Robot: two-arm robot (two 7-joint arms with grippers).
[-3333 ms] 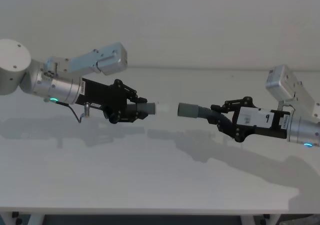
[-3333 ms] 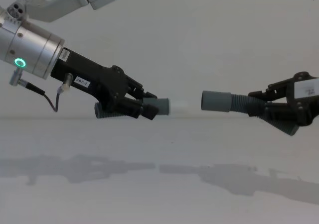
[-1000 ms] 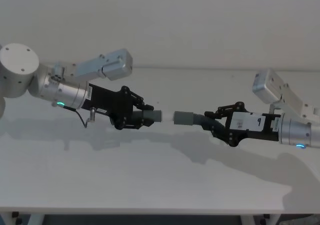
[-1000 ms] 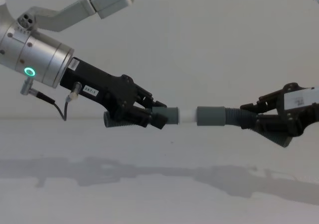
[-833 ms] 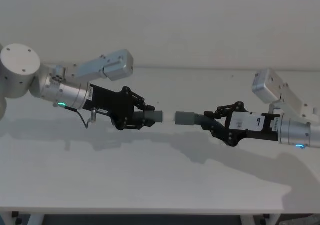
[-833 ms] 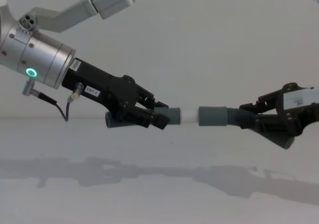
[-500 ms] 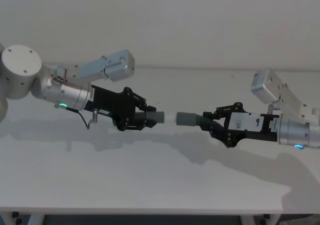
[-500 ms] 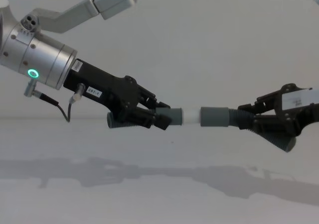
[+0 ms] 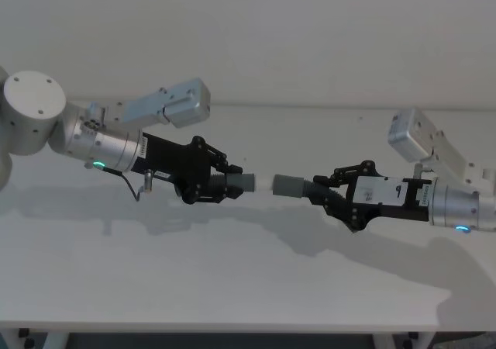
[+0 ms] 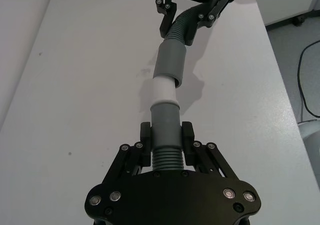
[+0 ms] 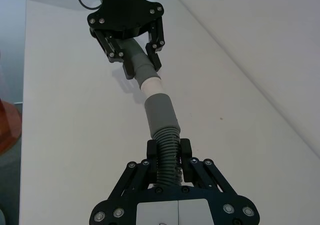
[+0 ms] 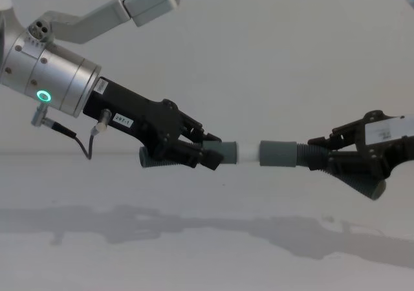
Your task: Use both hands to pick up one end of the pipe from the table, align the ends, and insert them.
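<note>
Both pipe pieces hang in the air above the white table. My left gripper is shut on the short dark grey piece, whose whitish tip points right. My right gripper is shut on the ribbed part of the longer piece. The longer piece's smooth grey collar points left. The tip meets the collar's mouth roughly in line. How far in it sits is hidden.
A white wall rises behind the table. The table's front edge runs along the bottom of the head view. Shadows of both arms lie on the surface beneath them.
The open gap between the whitish tip and the collar has closed. Both grippers came lower and nearer each other. In the last second the joined pair drifted slightly right.
</note>
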